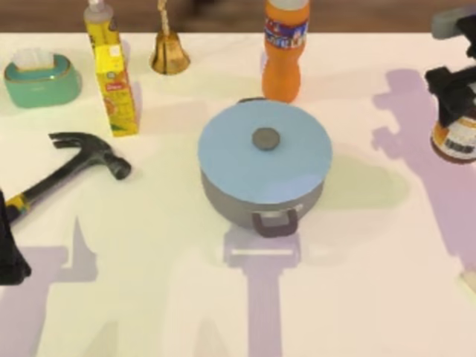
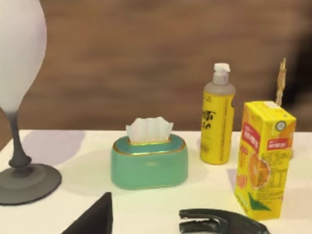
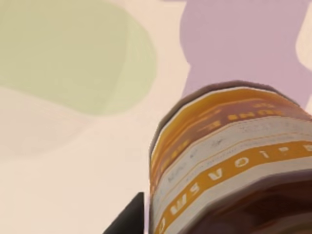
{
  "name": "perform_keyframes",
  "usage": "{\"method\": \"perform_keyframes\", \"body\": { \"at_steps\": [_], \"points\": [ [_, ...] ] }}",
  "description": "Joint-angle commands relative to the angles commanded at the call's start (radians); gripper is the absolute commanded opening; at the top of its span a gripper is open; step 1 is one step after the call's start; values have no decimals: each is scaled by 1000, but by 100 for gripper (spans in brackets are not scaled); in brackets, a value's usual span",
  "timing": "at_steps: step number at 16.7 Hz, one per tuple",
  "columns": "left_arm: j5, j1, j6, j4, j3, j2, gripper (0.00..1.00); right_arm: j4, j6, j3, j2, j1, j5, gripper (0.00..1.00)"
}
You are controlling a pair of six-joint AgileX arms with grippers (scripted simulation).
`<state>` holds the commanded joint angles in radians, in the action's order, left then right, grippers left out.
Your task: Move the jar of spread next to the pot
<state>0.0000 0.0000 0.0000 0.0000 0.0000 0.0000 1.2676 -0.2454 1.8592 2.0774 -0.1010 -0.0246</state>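
The grey pot (image 1: pixel 262 195) with its flat light-blue lid (image 1: pixel 264 152) stands in the middle of the table. At the right edge, well apart from the pot, is the jar of spread (image 1: pixel 455 141), brown with a white and orange label. My right gripper (image 1: pixel 452 104) is directly over it and shut on it. In the right wrist view the jar (image 3: pixel 229 161) fills the lower right of the frame, with one dark fingertip (image 3: pixel 130 219) close against its side. My left gripper (image 1: pixel 9 253) is parked at the table's left edge, open, with one fingertip (image 2: pixel 100 217) showing.
An orange soda bottle (image 1: pixel 285 52) stands just behind the pot. A hammer (image 1: pixel 74 167), a yellow juice carton (image 1: pixel 117 89), a yellow pump bottle (image 1: pixel 100 22), a green tissue box (image 1: pixel 41 78) and a brass bell (image 1: pixel 169 52) occupy the left half.
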Motion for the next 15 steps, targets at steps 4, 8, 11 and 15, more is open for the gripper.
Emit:
{"method": "perform_keyframes", "body": {
  "at_steps": [4, 8, 11, 15],
  "points": [
    [0, 0, 0, 0, 0, 0, 100, -58, 289, -29, 22, -90, 26, 0],
    [0, 0, 0, 0, 0, 0, 100, -107, 498, -60, 37, -167, 48, 0],
    [0, 0, 0, 0, 0, 0, 100, -120, 543, -70, 40, -189, 54, 0],
    [0, 0, 0, 0, 0, 0, 100, -122, 543, -71, 36, -184, 51, 0]
  ]
}}
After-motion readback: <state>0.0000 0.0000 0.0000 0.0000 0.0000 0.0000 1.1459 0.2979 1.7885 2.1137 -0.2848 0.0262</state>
